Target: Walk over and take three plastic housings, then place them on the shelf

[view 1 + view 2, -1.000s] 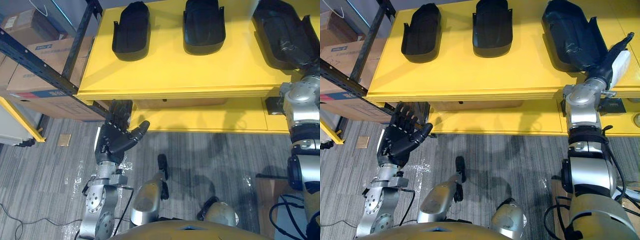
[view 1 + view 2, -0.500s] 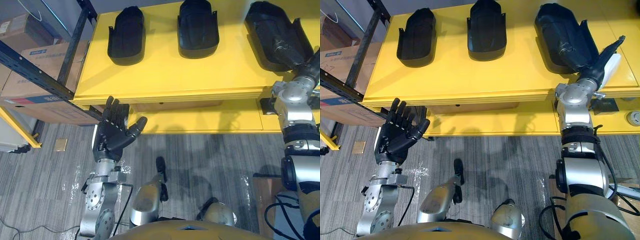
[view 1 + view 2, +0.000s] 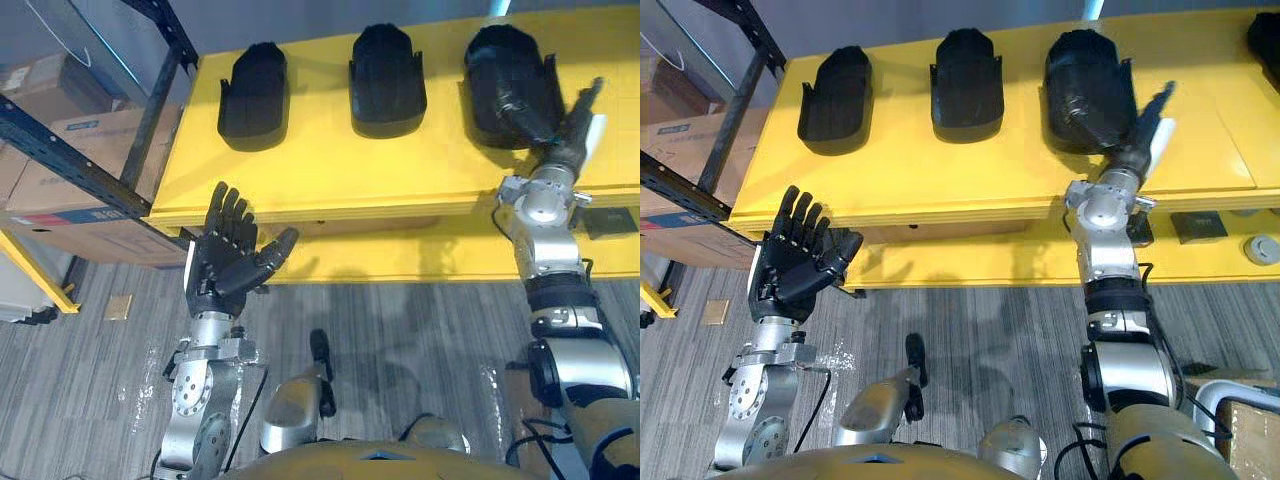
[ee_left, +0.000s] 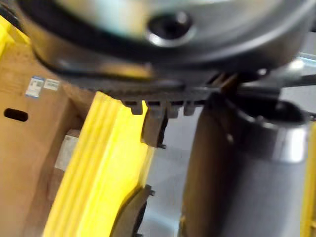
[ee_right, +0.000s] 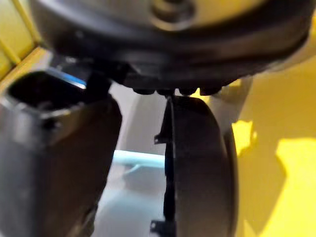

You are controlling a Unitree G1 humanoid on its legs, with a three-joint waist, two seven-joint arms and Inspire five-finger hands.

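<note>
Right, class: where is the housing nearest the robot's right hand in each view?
Left eye view: housing, upper right.
Right eye view: housing, top, right of centre.
Right wrist view: likely the housing, dark and curved, close ahead.
Left wrist view: cannot tell.
Shared landmark: yellow shelf.

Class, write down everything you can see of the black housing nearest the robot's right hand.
This housing is a black, shiny plastic shell, rounded at its far end, with raised side walls. It rests on the yellow shelf, apart from the neighbouring housing on its left. The right hand is at its near right corner; contact looks likely.
</note>
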